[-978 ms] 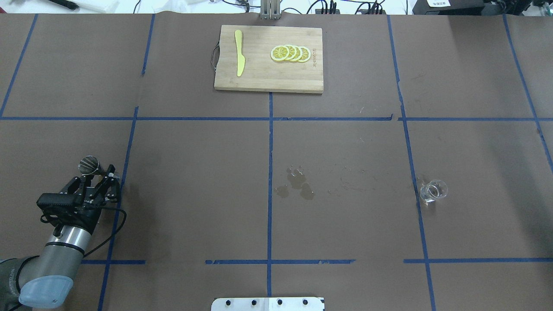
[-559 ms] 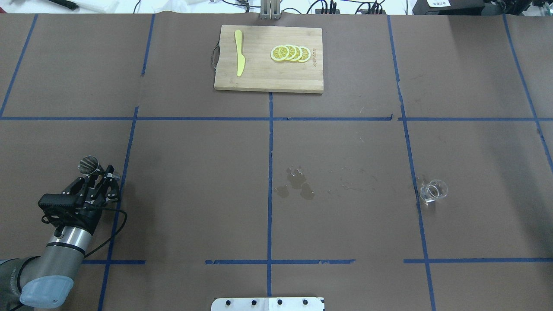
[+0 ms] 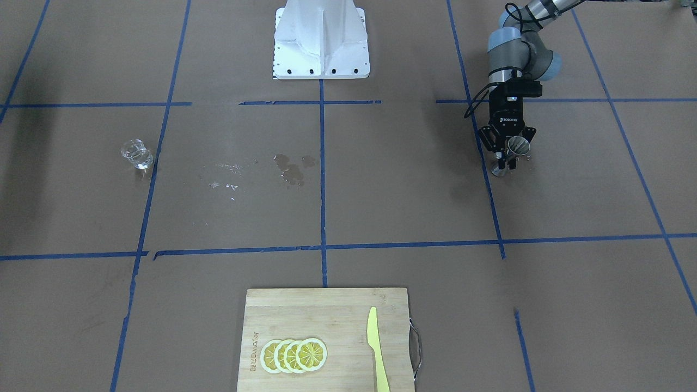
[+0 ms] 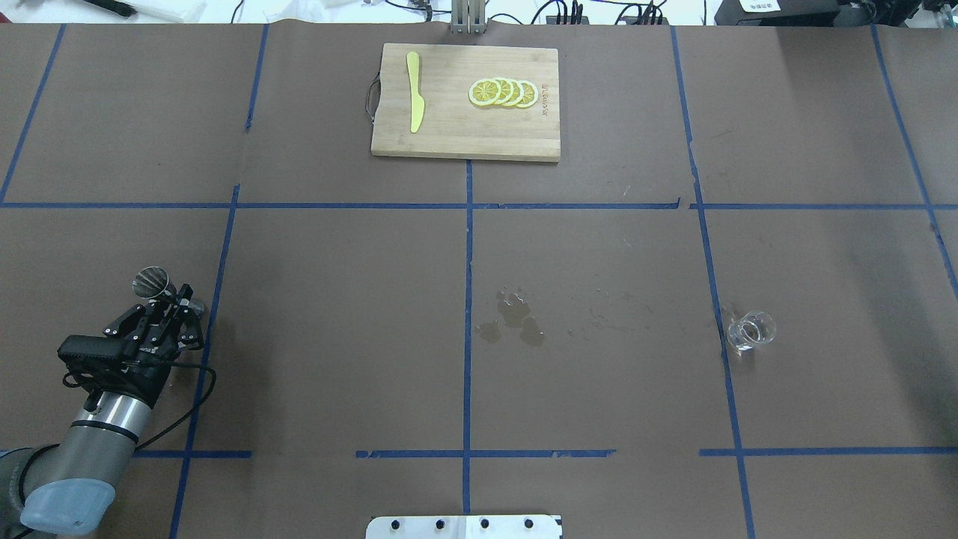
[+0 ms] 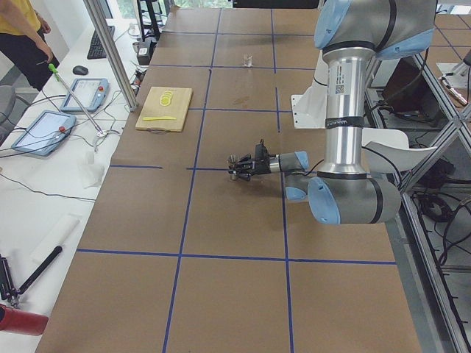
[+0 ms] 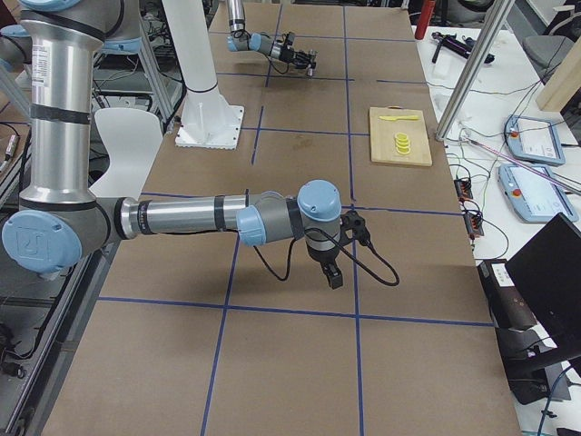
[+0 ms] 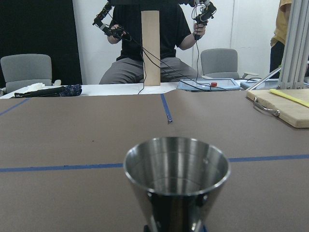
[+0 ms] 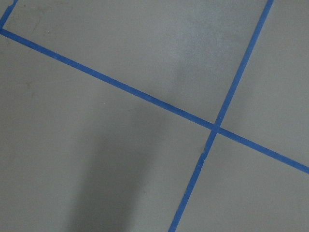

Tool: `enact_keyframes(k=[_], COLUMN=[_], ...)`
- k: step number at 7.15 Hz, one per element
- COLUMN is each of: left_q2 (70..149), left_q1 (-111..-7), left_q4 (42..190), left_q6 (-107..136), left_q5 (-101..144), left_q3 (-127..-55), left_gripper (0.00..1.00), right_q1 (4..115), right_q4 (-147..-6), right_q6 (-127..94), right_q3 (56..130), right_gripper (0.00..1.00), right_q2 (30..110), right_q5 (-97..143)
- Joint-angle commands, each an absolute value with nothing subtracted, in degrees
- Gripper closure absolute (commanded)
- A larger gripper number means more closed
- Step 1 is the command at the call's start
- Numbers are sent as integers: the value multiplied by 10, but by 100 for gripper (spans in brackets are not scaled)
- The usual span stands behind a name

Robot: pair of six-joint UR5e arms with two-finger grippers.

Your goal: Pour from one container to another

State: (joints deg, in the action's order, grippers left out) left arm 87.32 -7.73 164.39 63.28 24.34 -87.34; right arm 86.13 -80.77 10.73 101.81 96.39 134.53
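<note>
At about eight o'clock on the tabletop [image 4: 337,299], as the overhead view lays it out, the left claw [image 4: 178,298] is clenched around the narrow waist of the jigger [image 4: 153,283]. The left wrist view shows its upper cup [image 7: 176,174] upright and mouth up, and nothing can be seen inside. Whether its foot rests on the paper or hangs just clear of it I cannot tell.

Well apart from it, at about four o'clock, the glass [image 4: 751,330] stands alone beside a blue tape line, with no claw near it. Its contents are too clear to judge. Between the two vessels, near the centre, lie some wet patches [image 4: 515,318]. A cutting board [image 4: 464,127] with lemon slices and a yellow knife sits at twelve o'clock, out of the way.

Only the side view shows the right claw [image 6: 334,277], pointing down over bare paper, and it is wide open.

Judging by this layout, the receiving vessel is in hand and no pouring is under way. Next, the right arm would need to reach the glass and grip its wall firmly. The jigger's mouth is small, so the two rims should meet closely before any tilt.
</note>
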Motion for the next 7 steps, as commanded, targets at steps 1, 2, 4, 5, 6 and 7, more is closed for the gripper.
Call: enact_keyframes(k=[1,2,4,5,6,7], left_q2=[887,902,921,946,981,992], left_q1=[-85,-86,-87,-94,-101,-108], left_q4=[1763,1779,1782,1782,1779,1781], left_q6=[470,466,467,467,457,419], left_q5=[243,243,242,243,245,257], left_q3=[-875,-875,-875,-875,-875,-877], left_gripper=[100,100,100,100,100,100], right_q1=[861,861,861,861,861,860], right_q4=[-808,-808,-808,-805,-803,-789], right_q6=[99,99,97,94,94,90], right_q3=[1019,1017,1016,1018,1024,1029], right_gripper=[0,0,0,0,0,0], right_q2=[963,962,960,958,956,955], right_q5=[1346,1345,1345,1346,1349,1349])
